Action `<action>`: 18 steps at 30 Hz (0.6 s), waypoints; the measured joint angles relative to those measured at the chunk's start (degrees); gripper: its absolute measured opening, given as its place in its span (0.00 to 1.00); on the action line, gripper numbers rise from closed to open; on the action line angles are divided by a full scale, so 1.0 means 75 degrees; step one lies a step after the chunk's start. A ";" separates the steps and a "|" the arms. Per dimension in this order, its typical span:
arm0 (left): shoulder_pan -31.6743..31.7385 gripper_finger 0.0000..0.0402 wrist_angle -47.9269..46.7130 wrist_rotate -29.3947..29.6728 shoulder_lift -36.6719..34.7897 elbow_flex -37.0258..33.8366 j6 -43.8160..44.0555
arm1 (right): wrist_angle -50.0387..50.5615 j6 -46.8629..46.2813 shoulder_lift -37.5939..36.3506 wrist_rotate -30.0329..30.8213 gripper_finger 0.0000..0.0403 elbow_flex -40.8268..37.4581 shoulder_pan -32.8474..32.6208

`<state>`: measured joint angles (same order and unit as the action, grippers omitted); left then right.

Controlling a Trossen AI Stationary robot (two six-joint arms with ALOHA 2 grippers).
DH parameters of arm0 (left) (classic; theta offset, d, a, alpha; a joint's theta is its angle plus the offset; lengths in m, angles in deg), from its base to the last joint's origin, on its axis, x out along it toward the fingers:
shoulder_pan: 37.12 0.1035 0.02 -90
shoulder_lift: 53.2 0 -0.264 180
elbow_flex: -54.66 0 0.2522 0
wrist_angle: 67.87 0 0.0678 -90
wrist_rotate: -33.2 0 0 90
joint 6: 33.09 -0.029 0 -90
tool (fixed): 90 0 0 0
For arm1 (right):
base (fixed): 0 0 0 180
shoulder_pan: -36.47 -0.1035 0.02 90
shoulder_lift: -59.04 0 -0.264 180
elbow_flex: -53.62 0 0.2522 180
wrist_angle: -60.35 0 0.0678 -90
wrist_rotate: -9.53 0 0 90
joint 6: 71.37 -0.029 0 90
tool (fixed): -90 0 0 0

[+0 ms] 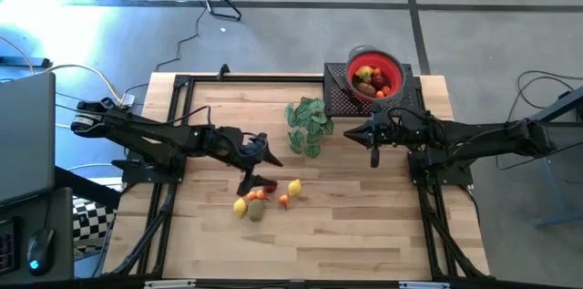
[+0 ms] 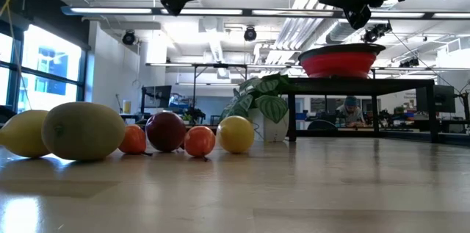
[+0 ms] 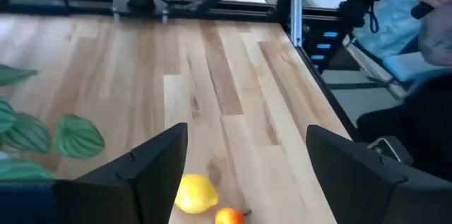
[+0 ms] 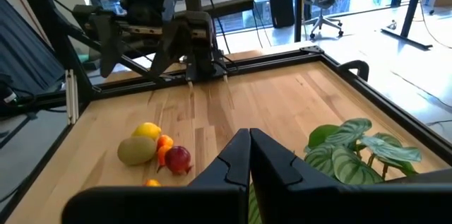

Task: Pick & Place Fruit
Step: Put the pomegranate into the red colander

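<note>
Several small toy fruits lie loose on the wooden table: a lemon (image 1: pixel 294 188), another lemon (image 1: pixel 240 205), a brown-green piece (image 1: pixel 256 210), and red and orange pieces (image 1: pixel 262 194). In the low view they rest in a row (image 2: pixel 166 131). More fruit lies in the red bowl (image 1: pixel 393 72). My left gripper (image 1: pixel 259 163) hangs open above the loose fruit, its fingers (image 3: pixel 148 171) wide apart and clear of the lemon (image 3: pixel 195 193) below. My right gripper (image 1: pixel 357 132) is shut and empty, held in the air near the bowl.
The red bowl (image 2: pixel 339 62) stands on a black raised rack (image 2: pixel 367 84) at the far right. A green leafy plant (image 1: pixel 308 125) stands between the two grippers. Bare wood lies toward the near edge (image 1: pixel 346 243). A black frame rims the table.
</note>
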<state>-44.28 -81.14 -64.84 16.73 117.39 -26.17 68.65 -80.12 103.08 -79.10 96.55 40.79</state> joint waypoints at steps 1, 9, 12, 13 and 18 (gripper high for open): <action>0.0000 0.71 -0.0053 -0.0022 0.0000 0.0000 0.0100 | 0.0002 0.0000 0.0002 0.0000 0.00 0.0000 0.0000; 0.0003 0.71 -0.0366 0.0003 0.0000 0.0003 0.1164 | 0.0001 0.0000 -0.0001 -0.0001 0.01 0.0000 0.0000; 0.0003 0.71 -0.0533 0.0003 0.0000 0.0006 0.1408 | -0.0001 0.0000 -0.0001 -0.0003 0.01 0.0000 0.0000; 0.0003 0.71 -0.0581 0.0006 0.0003 0.0006 0.1475 | 0.0001 0.0000 -0.0001 -0.0003 0.01 0.0000 0.0000; 0.0003 0.71 -0.0767 0.0009 0.0003 0.0006 0.1561 | -0.0054 0.0000 -0.0001 -0.0007 0.01 0.0000 0.0000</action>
<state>-44.26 -86.89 -64.77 16.75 117.44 -14.46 68.24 -80.12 103.07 -79.15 96.55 40.79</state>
